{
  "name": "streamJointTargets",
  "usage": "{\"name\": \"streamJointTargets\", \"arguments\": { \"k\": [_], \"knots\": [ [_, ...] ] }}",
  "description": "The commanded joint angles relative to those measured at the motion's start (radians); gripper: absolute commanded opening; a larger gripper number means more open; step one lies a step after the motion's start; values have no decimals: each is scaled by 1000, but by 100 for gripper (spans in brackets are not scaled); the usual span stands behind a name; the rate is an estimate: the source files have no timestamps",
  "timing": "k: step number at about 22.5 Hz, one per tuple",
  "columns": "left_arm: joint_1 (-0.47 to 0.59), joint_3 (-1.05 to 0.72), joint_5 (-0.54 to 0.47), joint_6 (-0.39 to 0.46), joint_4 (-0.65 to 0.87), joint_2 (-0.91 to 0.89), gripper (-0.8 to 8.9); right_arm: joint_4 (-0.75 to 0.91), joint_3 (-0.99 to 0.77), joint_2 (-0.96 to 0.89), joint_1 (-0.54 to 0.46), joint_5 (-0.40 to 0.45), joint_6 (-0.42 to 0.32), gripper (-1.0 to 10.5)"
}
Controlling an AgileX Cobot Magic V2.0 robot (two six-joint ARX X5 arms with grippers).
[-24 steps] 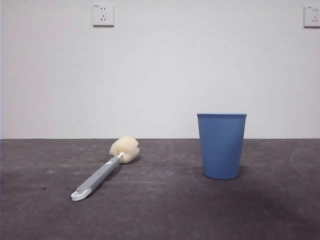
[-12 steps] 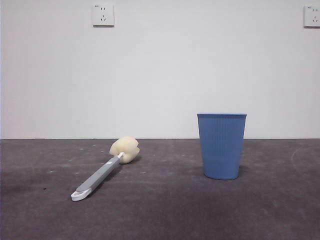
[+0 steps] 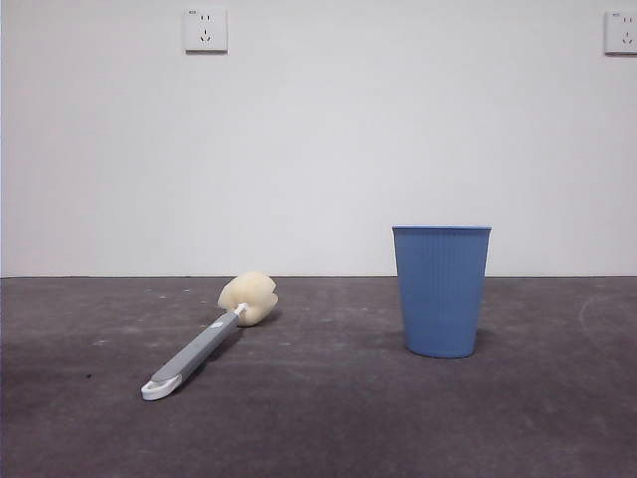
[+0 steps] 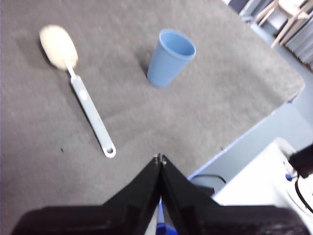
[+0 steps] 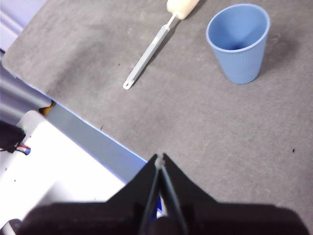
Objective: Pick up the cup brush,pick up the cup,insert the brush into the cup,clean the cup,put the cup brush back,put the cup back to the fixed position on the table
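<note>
The cup brush lies flat on the table at the left, its cream sponge head farther back and its white tip toward the front. The light-blue cup stands upright to its right, empty. Both show in the left wrist view (brush, cup) and the right wrist view (brush, cup). My left gripper is shut and empty, high above the table's near edge. My right gripper is shut and empty, also high over the near edge. Neither arm shows in the front view.
A white wall with two sockets stands behind the table. The table's near edge and white robot base parts lie below the grippers. Furniture stands beyond the table's side.
</note>
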Motion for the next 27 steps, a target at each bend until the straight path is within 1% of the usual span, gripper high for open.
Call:
{"name": "streamJointTargets", "arguments": {
  "k": [1,3,4,5,7,8,9,10,14,19,22,23,25,27],
  "knots": [
    [0,4,8,35,-6,-1,2,3,3,0,2,-3,-19,6],
    [0,5,7,34,-6,-1,30,5,3,0,2,-3,-19,21],
    [0,5,4,34,-6,-1,100,5,3,0,2,-3,-18,79],
    [0,5,-3,33,-6,-1,183,6,3,0,2,-3,-18,157],
    [0,5,-33,26,-6,-1,395,10,3,0,2,-1,1,388],
    [0,5,-47,18,-6,-1,458,12,3,0,2,-1,10,480],
    [0,5,-57,11,-6,-1,484,12,3,0,2,-1,13,561],
    [0,5,-71,11,-6,0,480,12,3,0,2,-1,16,599],
    [0,5,-178,6,-6,29,480,13,3,0,2,-1,16,599],
    [-2,5,-197,-22,10,100,480,15,3,0,2,-1,19,599],
    [-26,5,-201,-40,37,149,480,18,3,4,2,-1,27,599],
    [-45,5,-210,-55,55,175,480,18,3,6,2,-1,27,599],
    [-113,5,-277,-97,106,237,480,18,3,6,2,-1,33,598],
    [-215,5,-346,-155,172,307,474,18,3,6,2,-1,34,598]
  ]
}}
